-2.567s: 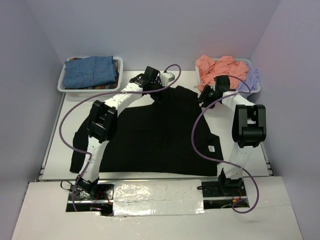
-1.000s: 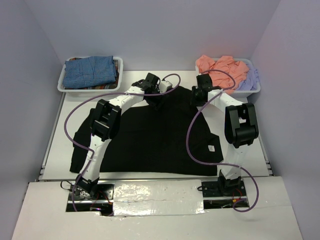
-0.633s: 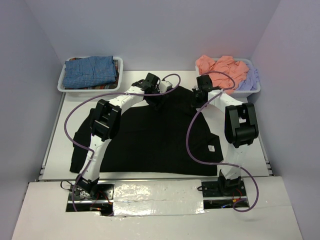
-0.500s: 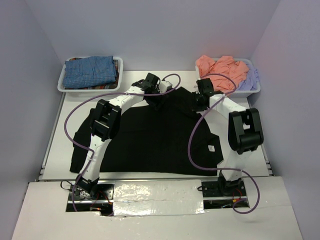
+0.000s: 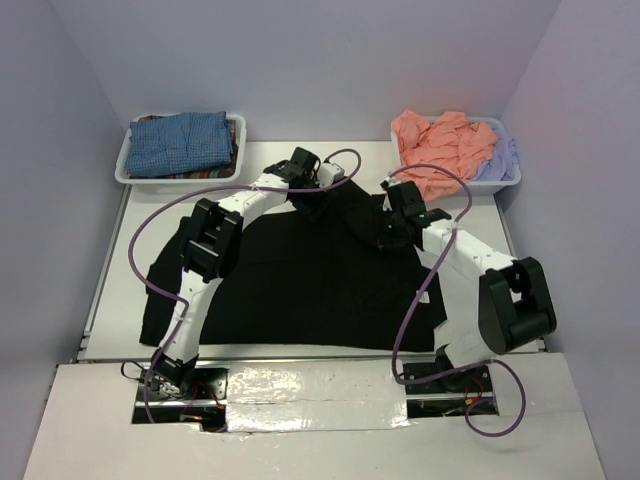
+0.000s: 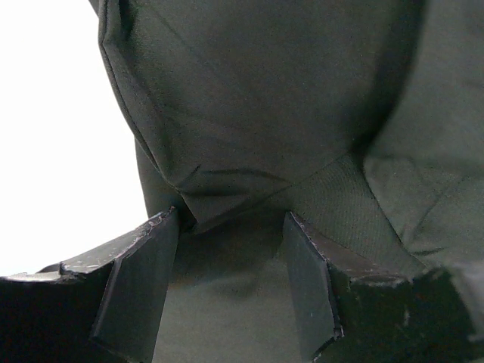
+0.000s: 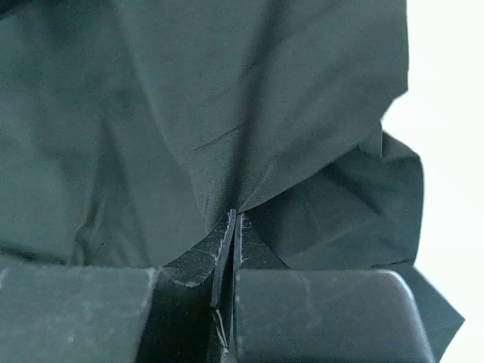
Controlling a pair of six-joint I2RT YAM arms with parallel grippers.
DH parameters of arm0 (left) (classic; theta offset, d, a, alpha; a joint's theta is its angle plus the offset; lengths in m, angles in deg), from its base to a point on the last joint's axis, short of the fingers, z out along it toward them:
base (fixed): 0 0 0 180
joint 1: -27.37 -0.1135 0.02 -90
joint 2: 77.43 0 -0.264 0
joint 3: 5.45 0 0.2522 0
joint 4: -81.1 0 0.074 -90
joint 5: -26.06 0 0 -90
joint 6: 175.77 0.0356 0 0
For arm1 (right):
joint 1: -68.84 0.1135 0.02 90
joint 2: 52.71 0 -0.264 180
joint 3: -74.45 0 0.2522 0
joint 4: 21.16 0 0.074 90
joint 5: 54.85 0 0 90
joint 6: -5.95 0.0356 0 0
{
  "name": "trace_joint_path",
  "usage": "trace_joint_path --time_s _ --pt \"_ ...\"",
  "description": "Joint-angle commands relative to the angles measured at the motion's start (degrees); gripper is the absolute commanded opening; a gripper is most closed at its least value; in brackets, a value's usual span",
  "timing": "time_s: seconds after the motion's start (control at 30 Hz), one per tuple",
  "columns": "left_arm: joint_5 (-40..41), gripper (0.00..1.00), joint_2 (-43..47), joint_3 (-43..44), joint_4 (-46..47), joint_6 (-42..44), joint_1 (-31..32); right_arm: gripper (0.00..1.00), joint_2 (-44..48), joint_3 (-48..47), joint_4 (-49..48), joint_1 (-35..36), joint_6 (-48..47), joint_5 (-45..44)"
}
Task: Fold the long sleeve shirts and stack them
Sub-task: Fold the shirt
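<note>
Black shirt (image 5: 300, 290) lies spread across the table (image 5: 112, 275). I see the right gripper (image 7: 231, 223) pinched tight on a fold of it, and the left gripper (image 6: 231, 227) with jaws wide over its far edge. Left bin (image 5: 124, 166): blue-checked shirt (image 5: 185, 142). Right bin (image 5: 500, 183): salmon-pink shirt (image 5: 440, 145), lavender shirt (image 5: 503, 155).

No text, label, brand or number is legible anywhere.

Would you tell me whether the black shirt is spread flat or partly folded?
Mostly spread flat: the black shirt covers the table, but its far right corner is bunched inward, pinched in the shut right hand.
</note>
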Motion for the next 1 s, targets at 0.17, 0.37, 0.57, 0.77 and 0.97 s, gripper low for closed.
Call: trace_joint_path --time_s 0.17,0.37,0.57,0.77,0.97 --pt "0.7 0.70 1.8 -2.6 2.0 0.9 0.0 0.18 8.7 6.8 -2.2 14.0 2.6 2.5" --pt "0.5 0.70 1.5 -2.5 1.6 0.9 0.0 0.87 8.1 2.1 3.3 15.0 1.5 -2.3" --pt "0.7 0.70 1.7 -2.4 1.5 0.9 0.0 0.44 10.5 -0.2 -4.1 -2.0 6.0 12.8" --pt "1.1 0.70 2.2 -3.0 1.4 1.1 0.0 0.28 -3.9 -7.6 0.6 -8.1 8.5 7.2" --pt "1.2 0.70 2.5 -3.0 0.9 0.9 0.0 0.56 -12.5 -13.7 -2.3 -12.9 14.0 7.2"
